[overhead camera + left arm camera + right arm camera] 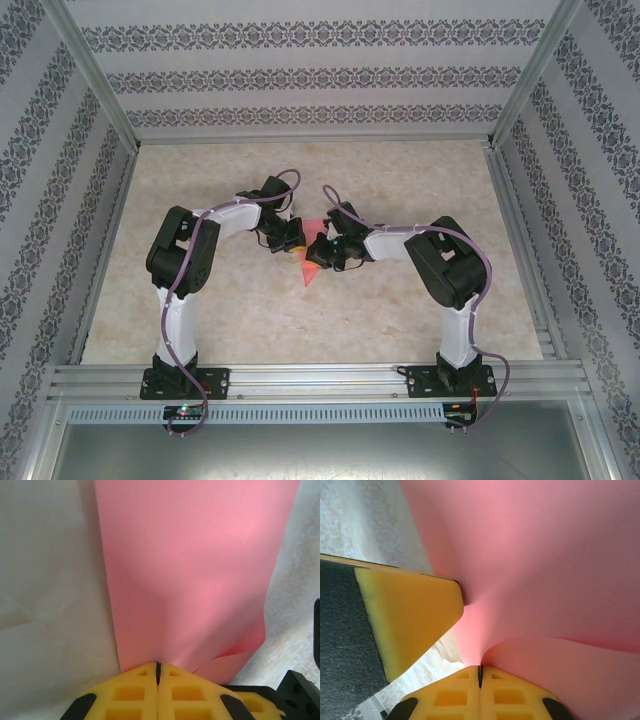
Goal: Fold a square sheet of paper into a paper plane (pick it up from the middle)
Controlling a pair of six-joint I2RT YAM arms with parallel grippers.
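Top external view: both arms are reaching inward over the marbled table (420, 320), and the left gripper (287, 238) and right gripper (320, 250) are meeting almost nose to nose near the table's middle. The pink sheet of paper (309, 272) is hanging between and just below them, showing as a narrow pointed shape with its tip aiming toward the arm bases; the grippers are hiding part of its middle, and their jaws are too small to judge here. Left wrist view: the left gripper's yellow fingertips (135, 690) are pressing flat together with no gap, pinching the near edge of the paper, which is stretching away from the camera as a broad, smooth pink panel over the pale table. At the lower right the paper's edge is curling under into a small fold, and a black part is showing just beside it, too cropped to identify. Right wrist view: the right gripper's yellow fingertips (510, 695) are likewise clamping shut on the paper, gripping it where the sheet is bending into a curved flap. A yellow finger of the other gripper is coming in from the left, its corner touching the same sheet just beside that grip.
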